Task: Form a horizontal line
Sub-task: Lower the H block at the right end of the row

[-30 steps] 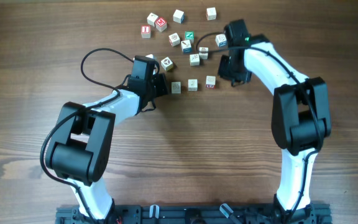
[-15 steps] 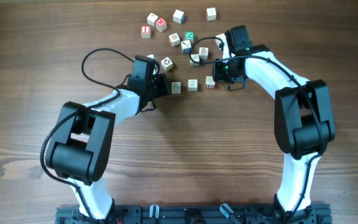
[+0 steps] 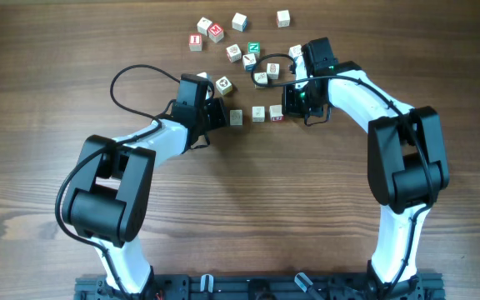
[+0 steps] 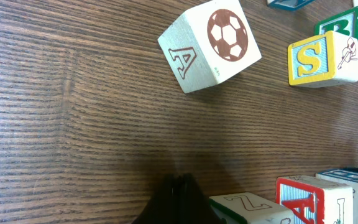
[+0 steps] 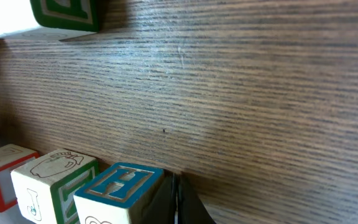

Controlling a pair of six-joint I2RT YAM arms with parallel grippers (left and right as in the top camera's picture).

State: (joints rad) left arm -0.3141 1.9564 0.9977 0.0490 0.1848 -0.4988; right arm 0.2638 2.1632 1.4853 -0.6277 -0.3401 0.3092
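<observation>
Three cubes make up the horizontal line (image 3: 258, 113), and it lies between my two grippers. The cube at the right-gripper end carries red. The two cubes nearer my right gripper (image 5: 175, 200) are close together, with a small gap between them. The one nearest my left gripper (image 4: 180, 196) seems to sit slightly apart, though the overhead view is too small to be sure. My left fingertips are pressed together and empty, just beside that end cube. My right fingertips are likewise closed and empty, hard against the other end cube's side, next to its blue-lettered face. About a dozen loose cubes (image 3: 239, 21) lie scattered past both grippers on the table (image 3: 248, 192).
</observation>
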